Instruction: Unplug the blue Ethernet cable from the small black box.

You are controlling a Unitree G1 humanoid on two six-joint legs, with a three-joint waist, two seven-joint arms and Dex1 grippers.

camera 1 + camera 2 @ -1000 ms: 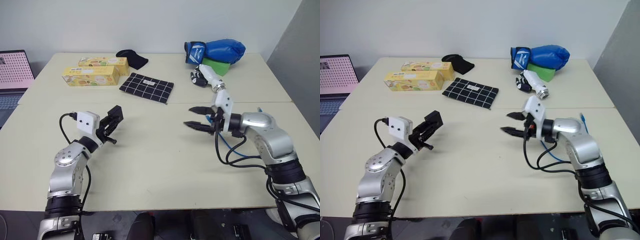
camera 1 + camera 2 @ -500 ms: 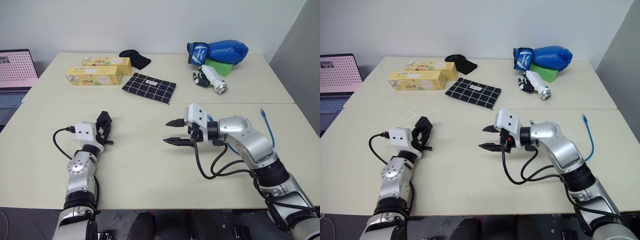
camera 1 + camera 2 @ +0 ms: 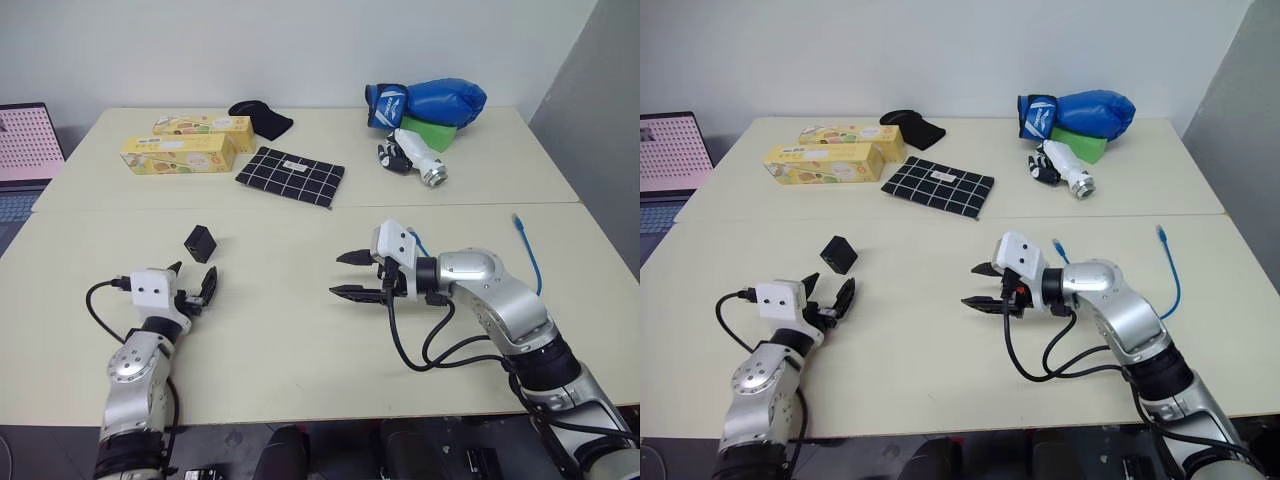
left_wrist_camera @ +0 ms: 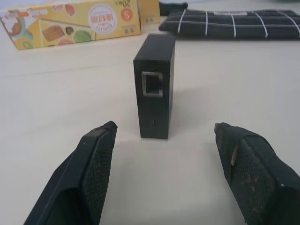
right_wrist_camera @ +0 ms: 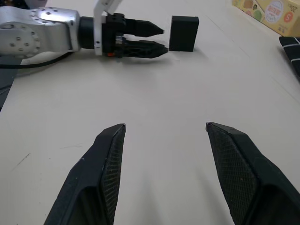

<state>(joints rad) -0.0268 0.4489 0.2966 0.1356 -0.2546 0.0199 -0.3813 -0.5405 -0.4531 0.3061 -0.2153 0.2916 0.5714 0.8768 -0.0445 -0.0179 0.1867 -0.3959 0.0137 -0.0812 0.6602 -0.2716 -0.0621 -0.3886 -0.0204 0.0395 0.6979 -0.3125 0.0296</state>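
Box (image 3: 200, 242) upright on cream table (image 3: 290, 350), port empty, just ahead of wide-open left gripper (image 3: 192, 283). Cable (image 3: 527, 262) loose near right edge. Right gripper (image 3: 352, 274) half open, empty, mid-table. Beyond: checked cloth (image 3: 291, 176), cartons (image 3: 180, 153), white wall.

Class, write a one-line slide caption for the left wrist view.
Small black box standing upright on the table, empty port facing the open left gripper, yellow cartons and checked cloth behind.

Silver-grey jointed arms (image 3: 500, 300), white camera blocks (image 3: 150, 287) at wrists, looped black cables (image 3: 425, 345), black textured fingers (image 4: 91, 173).
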